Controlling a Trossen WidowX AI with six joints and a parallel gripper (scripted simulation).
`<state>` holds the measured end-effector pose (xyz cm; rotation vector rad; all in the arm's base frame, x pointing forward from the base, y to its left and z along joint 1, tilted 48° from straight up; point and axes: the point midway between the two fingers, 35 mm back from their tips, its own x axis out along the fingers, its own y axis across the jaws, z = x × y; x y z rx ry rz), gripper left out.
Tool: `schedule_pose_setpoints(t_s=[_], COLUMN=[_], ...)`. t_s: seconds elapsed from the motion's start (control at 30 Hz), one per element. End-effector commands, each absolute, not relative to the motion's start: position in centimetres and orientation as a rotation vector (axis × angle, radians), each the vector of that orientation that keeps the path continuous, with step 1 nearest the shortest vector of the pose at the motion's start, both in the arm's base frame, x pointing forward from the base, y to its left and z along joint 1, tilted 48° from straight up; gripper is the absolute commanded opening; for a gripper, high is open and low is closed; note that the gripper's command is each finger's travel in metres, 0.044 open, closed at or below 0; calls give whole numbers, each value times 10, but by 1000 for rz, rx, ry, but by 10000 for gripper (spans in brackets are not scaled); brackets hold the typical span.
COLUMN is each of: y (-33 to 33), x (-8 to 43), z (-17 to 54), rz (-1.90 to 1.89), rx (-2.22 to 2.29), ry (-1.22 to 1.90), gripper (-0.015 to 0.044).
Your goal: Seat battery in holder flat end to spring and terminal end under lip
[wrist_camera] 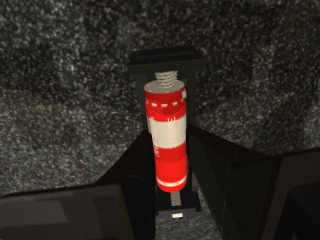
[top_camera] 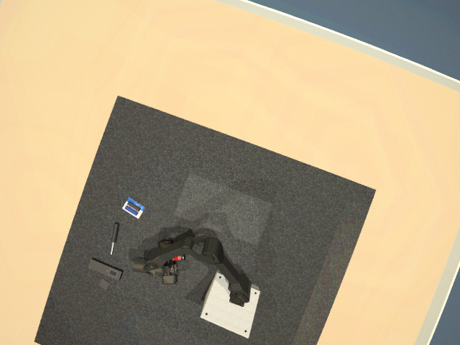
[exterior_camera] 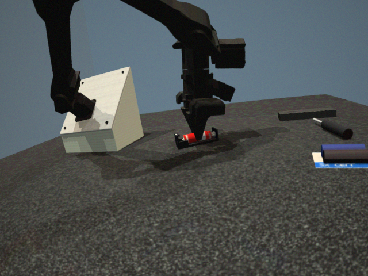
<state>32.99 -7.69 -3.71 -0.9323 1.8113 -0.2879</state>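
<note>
Item: gripper (exterior_camera: 196, 134) clamping the red-and-white battery (wrist_camera: 167, 145), which is lying low along the black holder (exterior_camera: 196, 141), far end meeting the spring (wrist_camera: 168, 78). Handling: lowering level, gently, before releasing.
</note>
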Motion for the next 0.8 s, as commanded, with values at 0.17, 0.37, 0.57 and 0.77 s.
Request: schedule_pose_setpoints(t_s=[0.17, 0.37, 0.57, 0.77], y=[-79, -81, -82, -82], x=[326, 322, 320, 320], z=[-34, -33, -32, -32], rz=[-280, -278, -277, -277], rx=[-931, -935, -938, -937], ry=[1800, 1801, 1801, 1802], gripper=[59, 59, 59, 59])
